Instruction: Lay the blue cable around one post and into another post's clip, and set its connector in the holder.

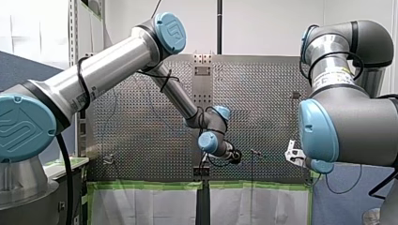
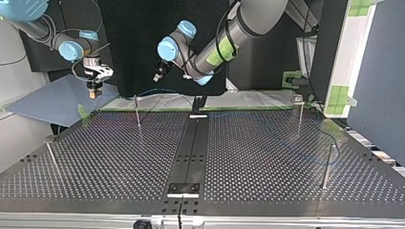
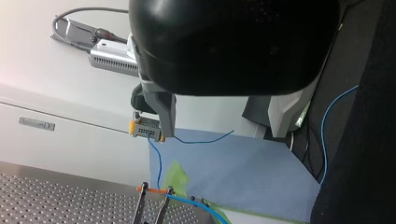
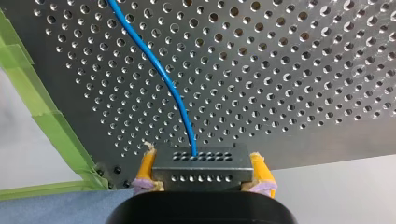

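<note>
Broadly, perforated table, blue cable, perhaps mat

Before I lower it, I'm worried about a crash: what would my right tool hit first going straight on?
Probably the table near its green tape; the connector in the right tool would touch first. Depth is unclear.

a white wall rises beyond the perforated table, which is edged with green tape. in the top view a black backdrop hangs behind a blue mat. the left wrist view shows a white cabinet with a small handle.
</note>
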You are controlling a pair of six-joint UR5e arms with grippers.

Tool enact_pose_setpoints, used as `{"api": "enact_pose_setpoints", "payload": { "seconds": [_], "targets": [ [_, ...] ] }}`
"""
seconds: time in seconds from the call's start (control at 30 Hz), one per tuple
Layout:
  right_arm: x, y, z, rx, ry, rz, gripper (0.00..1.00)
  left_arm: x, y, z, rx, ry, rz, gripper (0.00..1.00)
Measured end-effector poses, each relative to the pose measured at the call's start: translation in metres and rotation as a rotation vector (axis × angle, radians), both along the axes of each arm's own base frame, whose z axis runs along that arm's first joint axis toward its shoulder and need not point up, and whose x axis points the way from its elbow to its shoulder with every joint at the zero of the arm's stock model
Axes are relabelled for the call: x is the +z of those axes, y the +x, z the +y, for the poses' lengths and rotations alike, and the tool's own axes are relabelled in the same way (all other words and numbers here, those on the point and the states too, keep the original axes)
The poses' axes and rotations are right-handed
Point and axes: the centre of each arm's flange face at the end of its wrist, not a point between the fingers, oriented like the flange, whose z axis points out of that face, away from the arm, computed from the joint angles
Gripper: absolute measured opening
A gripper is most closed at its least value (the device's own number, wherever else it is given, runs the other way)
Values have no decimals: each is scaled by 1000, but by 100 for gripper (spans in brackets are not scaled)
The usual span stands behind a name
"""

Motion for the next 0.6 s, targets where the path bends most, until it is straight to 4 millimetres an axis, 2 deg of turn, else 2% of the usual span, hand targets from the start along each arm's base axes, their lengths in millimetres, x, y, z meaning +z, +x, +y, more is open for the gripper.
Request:
{"api": "enact_pose_setpoints", "payload": {
  "seconds": [0.6],
  "targets": [
    [0,0,0,1,-3,0,5,0,6,9,102,22,-12,100]
  ]
}}
